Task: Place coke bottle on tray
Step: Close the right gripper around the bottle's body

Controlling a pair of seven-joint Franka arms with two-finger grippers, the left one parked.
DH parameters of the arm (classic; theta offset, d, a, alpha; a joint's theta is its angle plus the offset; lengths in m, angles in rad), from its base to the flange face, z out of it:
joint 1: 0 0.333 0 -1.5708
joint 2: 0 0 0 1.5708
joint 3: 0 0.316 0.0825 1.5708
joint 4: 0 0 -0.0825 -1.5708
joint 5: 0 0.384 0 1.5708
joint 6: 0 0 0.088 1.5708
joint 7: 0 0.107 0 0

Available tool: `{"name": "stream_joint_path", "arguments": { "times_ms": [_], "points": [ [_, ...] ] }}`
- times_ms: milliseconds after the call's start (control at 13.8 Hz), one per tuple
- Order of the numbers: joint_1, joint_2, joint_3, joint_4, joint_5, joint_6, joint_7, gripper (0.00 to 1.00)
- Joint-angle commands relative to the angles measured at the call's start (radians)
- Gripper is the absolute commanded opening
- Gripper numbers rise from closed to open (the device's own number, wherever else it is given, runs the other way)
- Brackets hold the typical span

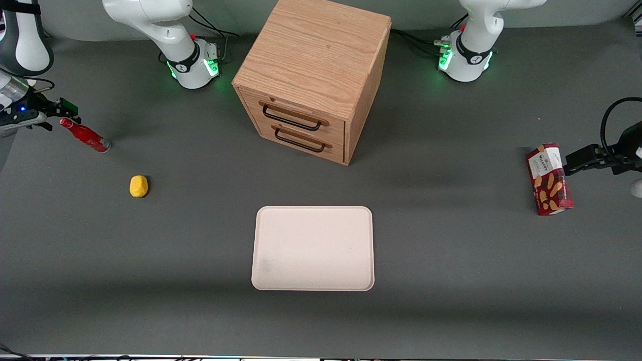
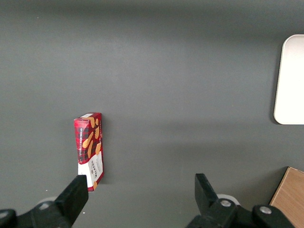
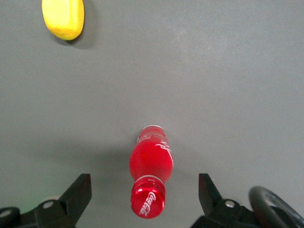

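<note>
Nearest the front camera: tray [image 1: 313, 248], bare, flat on the desk [image 1: 451, 281]. Lying on its side toward the working arm's end, at about ten o'clock from the tray: coke bottle [image 1: 84, 135], cap [image 3: 147, 203] toward the end effector [image 3: 145, 192]. Fingers spread wide, well above the cap, nothing held. Approach step, seemingly; next needed: lowering, closing on the neck.

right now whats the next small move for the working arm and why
Probably lower the gripper straight down around the coke bottle and close. Its fingers are open high above the cap end, not touching, and the bottle lies on the table, far from the tray.
</note>
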Motion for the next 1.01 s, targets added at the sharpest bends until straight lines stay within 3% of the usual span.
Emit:
{"name": "stream_joint_path", "arguments": {
  "times_ms": [0, 217, 362, 579, 724, 941],
  "points": [
    [0.010, 0.012, -0.020, -0.010, -0.005, 0.028, -0.023, 0.99],
    [0.011, 0.012, -0.018, -0.010, -0.005, 0.028, -0.023, 0.95],
    [0.019, 0.012, -0.020, -0.009, -0.005, 0.027, -0.023, 0.75],
    [0.025, 0.013, -0.020, -0.009, -0.006, 0.025, -0.023, 0.34],
    [0.027, 0.013, -0.020, -0.009, -0.006, 0.022, -0.023, 0.17],
    [0.027, 0.015, -0.020, -0.009, -0.006, 0.019, -0.025, 0.03]
  ]
}}
